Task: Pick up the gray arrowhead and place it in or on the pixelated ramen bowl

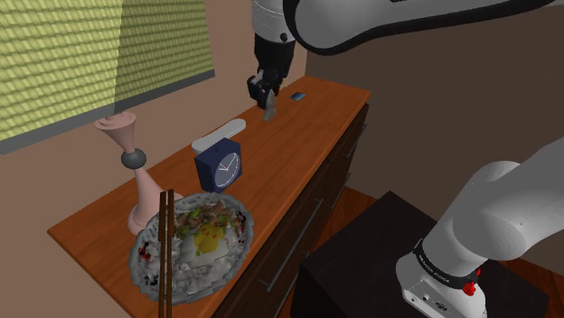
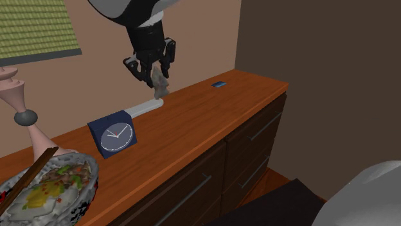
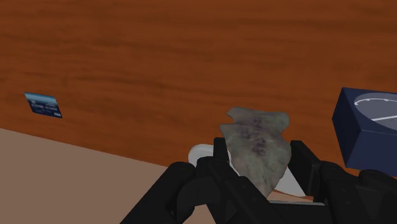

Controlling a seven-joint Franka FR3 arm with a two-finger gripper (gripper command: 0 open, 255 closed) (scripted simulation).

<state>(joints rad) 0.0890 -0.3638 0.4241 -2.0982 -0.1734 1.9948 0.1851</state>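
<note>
Your gripper hangs in the upper middle of the shoulder view, above the far end of the wooden dresser top. The fingers are clamped on the grey arrowhead. In the wrist view you see the mottled grey stone pinched between the two black fingers, its notched broad end sticking out past the tips.

In the second exterior view, the gripper sits upper left of centre. The arrowhead is clear of the wood, just above a flat white object that lies on the top.

Note the pixelated ramen bowl at the lower left of the shoulder view, on the near end of the dresser and well apart from the arrowhead. It is filled with noodles and toppings, and brown chopsticks stand at its left side. In the second exterior view the bowl is cut off by the lower left corner.

Between bowl and gripper:
- A dark blue cube clock with a white dial, just beside the white object.
- A pink hourglass-shaped vase with a grey ball, left of the bowl.

A small blue card lies beyond the gripper, near the far edge. The black stand fills the lower right of the shoulder view.
</note>
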